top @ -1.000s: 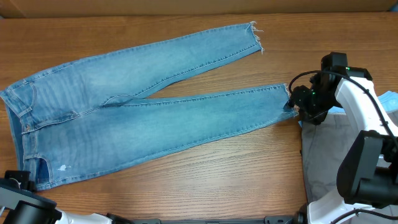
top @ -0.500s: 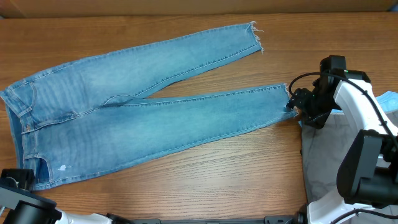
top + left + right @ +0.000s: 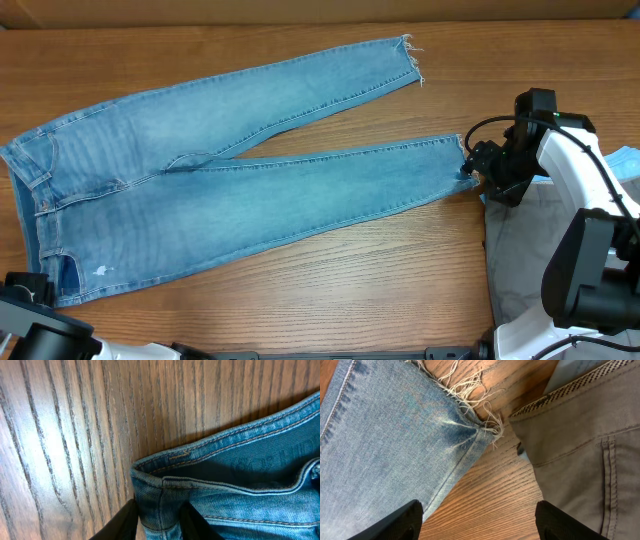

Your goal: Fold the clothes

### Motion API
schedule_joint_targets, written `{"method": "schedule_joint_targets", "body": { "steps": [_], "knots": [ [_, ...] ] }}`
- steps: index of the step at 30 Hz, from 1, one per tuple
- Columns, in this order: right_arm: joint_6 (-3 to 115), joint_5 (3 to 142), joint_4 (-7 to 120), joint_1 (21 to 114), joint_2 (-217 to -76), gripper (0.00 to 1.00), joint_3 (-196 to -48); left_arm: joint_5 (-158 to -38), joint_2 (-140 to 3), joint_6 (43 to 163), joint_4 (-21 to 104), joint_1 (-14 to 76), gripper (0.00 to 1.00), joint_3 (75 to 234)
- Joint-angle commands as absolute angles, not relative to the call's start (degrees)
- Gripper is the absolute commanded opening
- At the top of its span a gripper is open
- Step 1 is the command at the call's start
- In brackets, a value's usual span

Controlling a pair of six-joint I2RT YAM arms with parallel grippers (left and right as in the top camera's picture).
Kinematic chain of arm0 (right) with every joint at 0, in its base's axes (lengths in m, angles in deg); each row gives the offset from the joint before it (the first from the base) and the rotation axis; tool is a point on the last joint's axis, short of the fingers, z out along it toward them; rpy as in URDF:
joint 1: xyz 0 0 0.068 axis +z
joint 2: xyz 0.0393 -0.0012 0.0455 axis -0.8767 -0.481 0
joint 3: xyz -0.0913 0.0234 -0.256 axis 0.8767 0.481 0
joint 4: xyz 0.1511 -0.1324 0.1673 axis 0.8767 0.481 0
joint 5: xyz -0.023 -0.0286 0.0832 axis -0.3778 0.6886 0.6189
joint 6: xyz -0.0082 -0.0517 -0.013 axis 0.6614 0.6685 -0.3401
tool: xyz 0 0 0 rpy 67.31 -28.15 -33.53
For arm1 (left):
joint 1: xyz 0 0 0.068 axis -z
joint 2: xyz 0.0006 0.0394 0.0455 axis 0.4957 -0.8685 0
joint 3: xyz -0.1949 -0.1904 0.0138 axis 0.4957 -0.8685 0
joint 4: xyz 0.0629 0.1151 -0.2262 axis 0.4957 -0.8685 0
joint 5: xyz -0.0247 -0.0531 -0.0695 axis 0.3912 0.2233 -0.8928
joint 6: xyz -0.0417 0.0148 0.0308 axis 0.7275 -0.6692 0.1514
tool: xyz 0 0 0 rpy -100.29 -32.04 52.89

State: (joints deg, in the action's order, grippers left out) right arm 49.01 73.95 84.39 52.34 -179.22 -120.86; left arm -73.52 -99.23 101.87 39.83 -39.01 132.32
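Your right gripper (image 3: 482,172) has barely moved since a second ago, still over the lower leg's hem (image 3: 470,390). The jeans (image 3: 230,190) haven't budged.

Hard-to-see stuff first. From overhead the left gripper is mostly cut off at the bottom-left corner, so you only get a dark bit of the arm there. On the left wrist cam the fingertips run off the bottom edge. A grey garment (image 3: 520,250) on the right is partly hidden under your right arm, and there's a pale blue scrap at the far right edge I can't identify.

The jeans lie flat on the table (image 3: 350,290), waist to the left and legs fanning out to the right, frayed ends pointing at your right arm.

The left gripper (image 3: 157,522) has a finger on each side of the waistband (image 3: 225,460) corner, and it is closing on the denim.

The right gripper (image 3: 480,517) has its fingers wide apart with nothing in them. It hangs over the hem corner and bare wood, with the grey garment just beside it.
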Motion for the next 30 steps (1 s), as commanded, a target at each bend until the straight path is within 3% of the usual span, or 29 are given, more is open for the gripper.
{"method": "schedule_joint_targets", "body": {
  "steps": [1, 3, 5, 15, 18, 23, 30],
  "knots": [
    [48.7, 73.3, 84.3, 52.2, -178.7, 0.75, -120.7, -69.8, -98.9, 101.4, 40.4, -39.3, 0.26, 129.9],
    [48.7, 73.3, 84.5, 52.2, -178.7, 0.75, -120.7, -69.9, -98.9, 101.4, 40.9, -39.3, 0.19, 129.6],
    [48.7, 73.3, 84.5, 52.2, -178.7, 0.75, -120.7, -71.2, -98.9, 101.4, 40.9, -39.3, 0.04, 129.7],
    [47.0, 72.8, 83.6, 51.2, -178.7, 0.75, -120.7, -75.0, -98.8, 101.4, 33.0, -39.3, 0.04, 136.3],
    [43.7, 72.2, 83.1, 48.3, -178.7, 0.67, -120.7, -74.9, -98.8, 101.4, 29.9, -39.3, 0.04, 139.4],
    [44.0, 73.9, 85.7, 43.4, -178.7, 0.66, -119.5, -74.9, -98.8, 101.4, 26.9, -39.3, 0.04, 142.1],
    [52.8, 88.6, 77.7, 44.1, -178.7, 0.58, -114.5, -74.8, -98.8, 101.3, 26.0, -39.3, 0.04, 142.1]
  ]
}}
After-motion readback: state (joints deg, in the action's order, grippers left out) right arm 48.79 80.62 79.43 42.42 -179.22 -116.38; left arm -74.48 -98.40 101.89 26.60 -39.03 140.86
